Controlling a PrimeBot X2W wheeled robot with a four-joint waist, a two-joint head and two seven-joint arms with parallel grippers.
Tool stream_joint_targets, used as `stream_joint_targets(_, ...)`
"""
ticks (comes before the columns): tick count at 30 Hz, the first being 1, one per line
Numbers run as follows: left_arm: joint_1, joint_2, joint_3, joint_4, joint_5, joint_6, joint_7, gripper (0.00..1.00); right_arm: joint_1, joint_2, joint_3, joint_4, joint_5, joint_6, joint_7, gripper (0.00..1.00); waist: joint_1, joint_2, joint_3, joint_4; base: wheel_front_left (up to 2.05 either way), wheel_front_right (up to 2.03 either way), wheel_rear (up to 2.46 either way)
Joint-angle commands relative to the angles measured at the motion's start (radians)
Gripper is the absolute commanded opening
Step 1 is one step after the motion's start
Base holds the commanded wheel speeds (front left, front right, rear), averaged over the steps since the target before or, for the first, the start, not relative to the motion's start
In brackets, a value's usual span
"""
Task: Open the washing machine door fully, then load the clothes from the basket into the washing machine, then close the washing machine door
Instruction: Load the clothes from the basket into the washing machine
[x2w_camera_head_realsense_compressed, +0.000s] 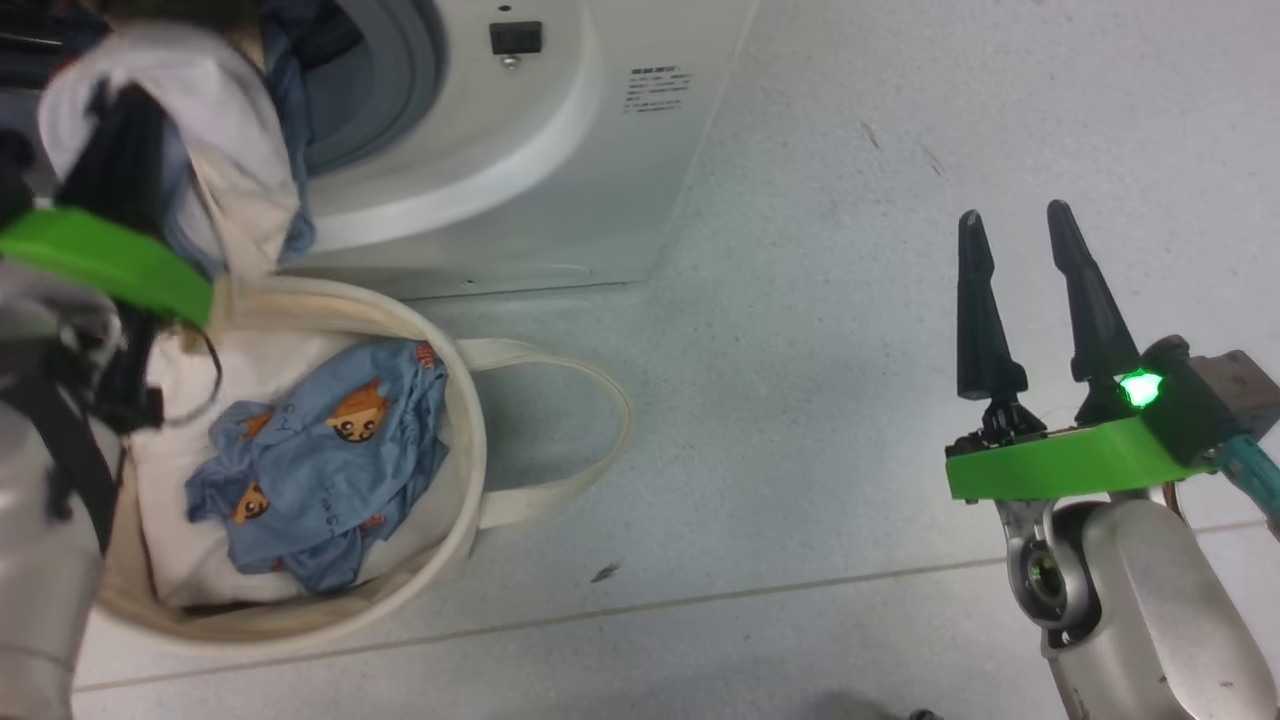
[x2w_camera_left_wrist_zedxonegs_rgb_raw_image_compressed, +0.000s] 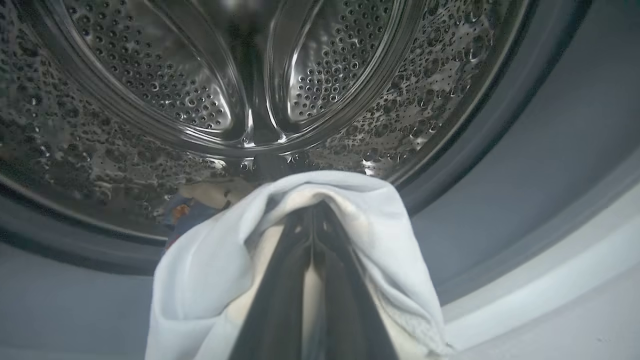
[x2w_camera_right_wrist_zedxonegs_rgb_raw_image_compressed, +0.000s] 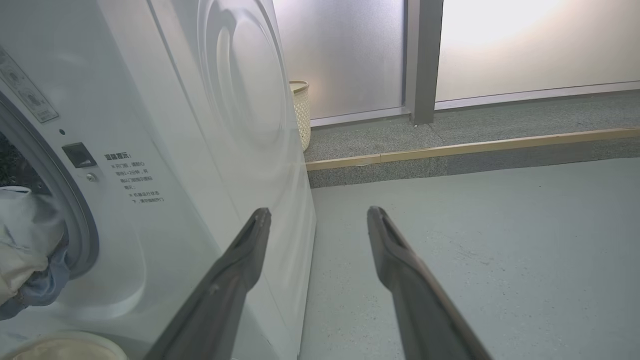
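Observation:
The white washing machine (x2w_camera_head_realsense_compressed: 560, 150) stands with its opening uncovered; its door is out of view. My left gripper (x2w_camera_left_wrist_zedxonegs_rgb_raw_image_compressed: 312, 206) is shut on clothes (x2w_camera_head_realsense_compressed: 235, 170), a white-cream piece with blue cloth hanging from it, held at the grey gasket in front of the steel drum (x2w_camera_left_wrist_zedxonegs_rgb_raw_image_compressed: 200, 100). More clothes (x2w_camera_head_realsense_compressed: 330, 460), light blue with orange prints, lie on white padding in the cream basket (x2w_camera_head_realsense_compressed: 472, 440) below the opening. My right gripper (x2w_camera_head_realsense_compressed: 1015, 212) hangs open over the floor, far right of the machine, with nothing between its fingers.
The basket's loop handle (x2w_camera_head_realsense_compressed: 600, 400) lies on the floor to its right. Beyond the machine's side stand a woven bin (x2w_camera_right_wrist_zedxonegs_rgb_raw_image_compressed: 300, 115) and a raised step with a wooden edge (x2w_camera_right_wrist_zedxonegs_rgb_raw_image_compressed: 450, 149). Open grey floor stretches between the machine and my right arm.

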Motion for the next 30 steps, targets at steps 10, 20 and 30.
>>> stream_joint_targets(10, -0.327, 0.100, 0.028, 0.133, 0.002, 0.002, -0.012, 0.00, 0.044, -0.030, -0.014, -0.085, -0.019, 0.000, -0.012, 1.00, 0.0000, 0.0000, 0.072, -0.072, 0.00, 0.00, 0.00)
stream_joint_targets(20, -0.274, 0.050, 0.249, -0.058, 0.140, 0.011, -0.012, 0.00, 0.043, -0.008, -0.012, -0.111, -0.033, 0.000, -0.012, 1.00, 0.0000, 0.0000, 0.127, -0.071, 0.00, 0.00, 0.00)
stream_joint_targets(30, -0.375, 0.042, 0.139, 0.306, 0.210, -0.004, 0.007, 1.00, 0.042, -0.007, -0.011, -0.094, -0.032, 0.000, -0.012, 1.00, 0.0000, 0.0000, 0.116, -0.065, 0.00, 0.00, 0.00)
